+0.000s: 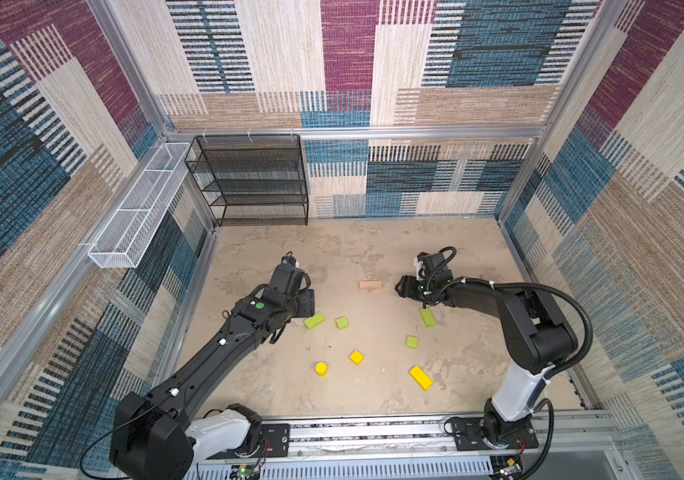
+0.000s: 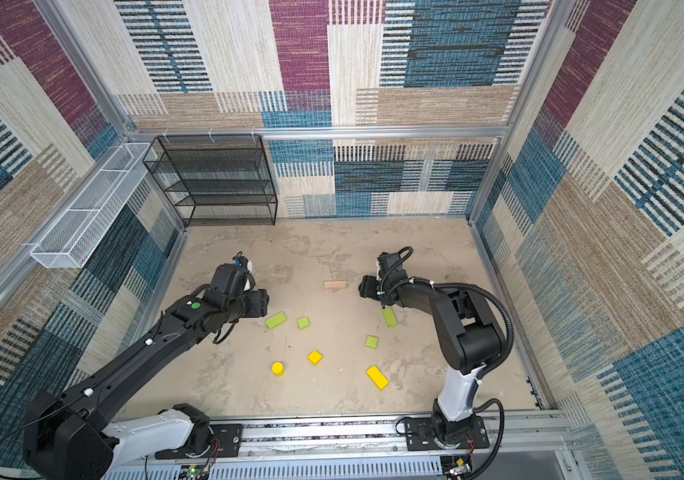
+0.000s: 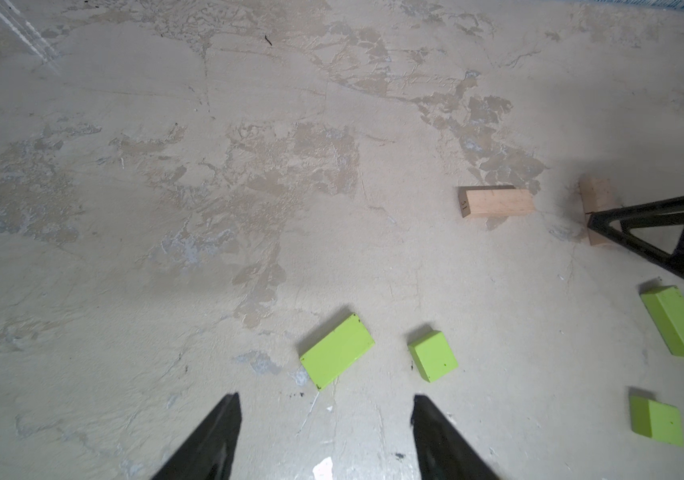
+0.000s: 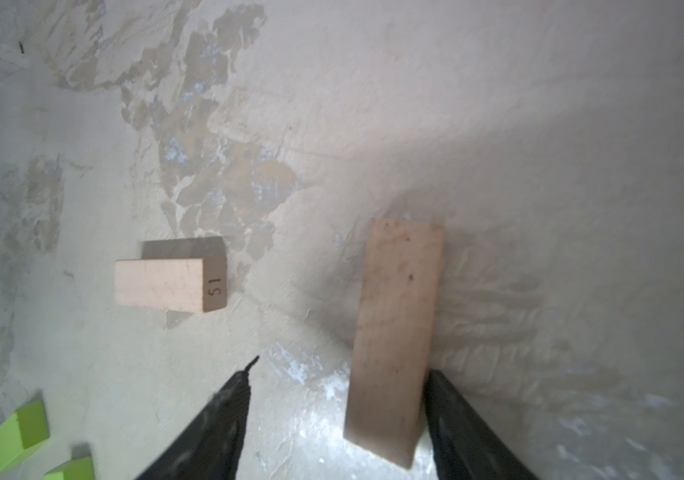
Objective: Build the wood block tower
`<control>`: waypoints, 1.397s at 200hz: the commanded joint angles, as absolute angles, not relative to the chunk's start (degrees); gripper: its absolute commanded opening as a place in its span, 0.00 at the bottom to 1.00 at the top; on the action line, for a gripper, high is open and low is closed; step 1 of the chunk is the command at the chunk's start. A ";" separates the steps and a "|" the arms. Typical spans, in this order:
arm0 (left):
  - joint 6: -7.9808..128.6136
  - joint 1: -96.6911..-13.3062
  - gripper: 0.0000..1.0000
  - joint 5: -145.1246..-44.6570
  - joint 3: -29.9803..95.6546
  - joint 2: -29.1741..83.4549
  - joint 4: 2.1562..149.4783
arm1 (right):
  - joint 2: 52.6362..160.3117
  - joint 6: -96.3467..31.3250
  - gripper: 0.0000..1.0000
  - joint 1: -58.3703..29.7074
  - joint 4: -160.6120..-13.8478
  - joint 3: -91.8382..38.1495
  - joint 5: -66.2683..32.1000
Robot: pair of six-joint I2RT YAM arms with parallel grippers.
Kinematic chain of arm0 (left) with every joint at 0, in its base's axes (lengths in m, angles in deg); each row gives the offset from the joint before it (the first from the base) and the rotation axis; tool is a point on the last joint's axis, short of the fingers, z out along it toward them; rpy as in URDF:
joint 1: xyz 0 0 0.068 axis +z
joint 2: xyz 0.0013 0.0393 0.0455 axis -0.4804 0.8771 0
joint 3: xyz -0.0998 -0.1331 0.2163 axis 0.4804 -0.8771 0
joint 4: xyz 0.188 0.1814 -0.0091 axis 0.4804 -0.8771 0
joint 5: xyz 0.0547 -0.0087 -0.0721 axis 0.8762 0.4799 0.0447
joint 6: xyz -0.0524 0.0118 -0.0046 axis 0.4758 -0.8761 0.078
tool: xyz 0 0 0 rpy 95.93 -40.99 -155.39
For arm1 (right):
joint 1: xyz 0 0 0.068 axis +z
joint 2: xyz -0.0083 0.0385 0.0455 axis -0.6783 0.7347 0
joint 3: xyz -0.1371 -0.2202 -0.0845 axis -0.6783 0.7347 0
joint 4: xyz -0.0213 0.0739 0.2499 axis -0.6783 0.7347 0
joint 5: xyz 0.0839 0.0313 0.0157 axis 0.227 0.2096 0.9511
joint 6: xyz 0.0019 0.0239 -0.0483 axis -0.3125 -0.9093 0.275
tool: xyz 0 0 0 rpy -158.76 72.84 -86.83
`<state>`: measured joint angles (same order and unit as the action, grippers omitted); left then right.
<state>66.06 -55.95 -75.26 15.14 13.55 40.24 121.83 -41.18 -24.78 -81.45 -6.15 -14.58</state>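
The wood blocks lie scattered on the beige floor, and no tower stands. A tan plank [image 1: 370, 285] marked 51 rests on its edge at mid-floor. A second tan plank [image 4: 396, 332] lies between the fingers of my right gripper [image 4: 342, 370]. One finger touches its side; the other stands apart, so the gripper is open. Nothing sits between the fingers of my open left gripper [image 3: 325, 397], which hangs just short of a long green block [image 3: 337, 351] and a green cube [image 3: 433, 356]. Nearer the front are a yellow cylinder [image 1: 320, 368], a yellow cube [image 1: 356, 356] and a yellow bar [image 1: 421, 377].
Another long green block [image 1: 428, 317] and a green cube [image 1: 412, 341] lie under the right arm. A black mesh shelf [image 1: 248, 178] stands at the back left, with a white wire basket [image 1: 136, 208] on the left wall. Patterned walls enclose the floor.
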 commanded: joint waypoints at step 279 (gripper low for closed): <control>66.58 -55.95 0.70 -74.63 15.68 14.36 39.53 | 130.96 -19.37 0.99 -21.71 -56.28 -30.20 -27.17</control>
<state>66.06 -55.95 -75.30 15.75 15.06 40.20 129.65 -22.56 -21.59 -56.10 -28.86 -27.19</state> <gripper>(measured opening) 0.700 0.993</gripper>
